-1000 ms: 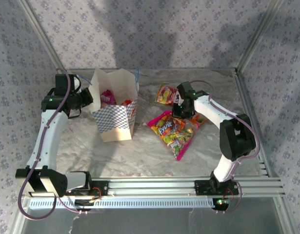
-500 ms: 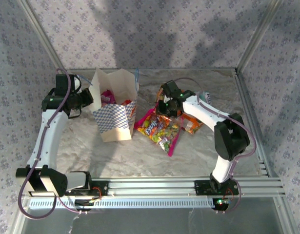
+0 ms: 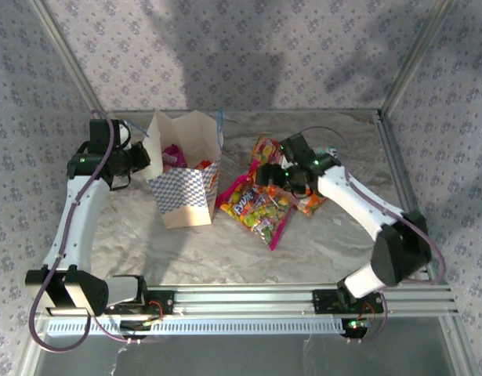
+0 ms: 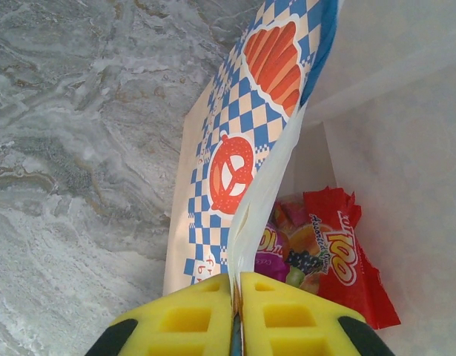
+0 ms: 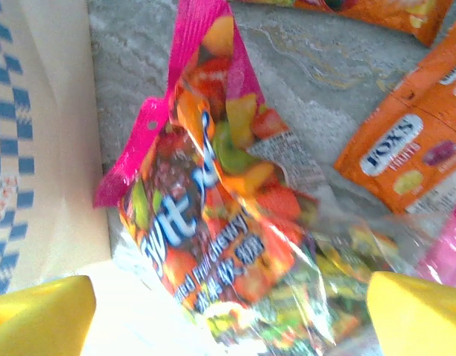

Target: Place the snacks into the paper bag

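Overhead view of a grey marbled desk (image 3: 146,235) with two robot arms mounted at its near edge.

On the left, the left pincer (image 3: 140,160) reaches in from the side to the left rim of a tall cream paper gift bag with a blue-and-white checkered band (image 3: 186,188). The bag stands upright with its mouth open. In the left wrist view, the left pincer (image 4: 236,285) has its yellow fingers pressed together on the edge of the bag's wall (image 4: 235,163). Inside the bag lie a red glossy packet (image 4: 346,259) and a purple packet (image 4: 276,248), touching each other.

Just right of the bag, a large multicoloured candy packet with pink edges (image 3: 258,207) lies flat on the desk, its near corner close to the bag's base. The right pincer (image 3: 273,178) is over the far end of this packet. In the right wrist view, the right pincer (image 5: 228,326) is spread wide (one yellow finger at each bottom corner), with the multicoloured packet (image 5: 213,215) lying between the fingers and the bag's wall (image 5: 35,148) at the left.

Farther right, a small orange packet (image 3: 264,150) lies behind the pincer, and an orange plastic packet (image 3: 309,204) (image 5: 405,144) lies beside the multicoloured one.
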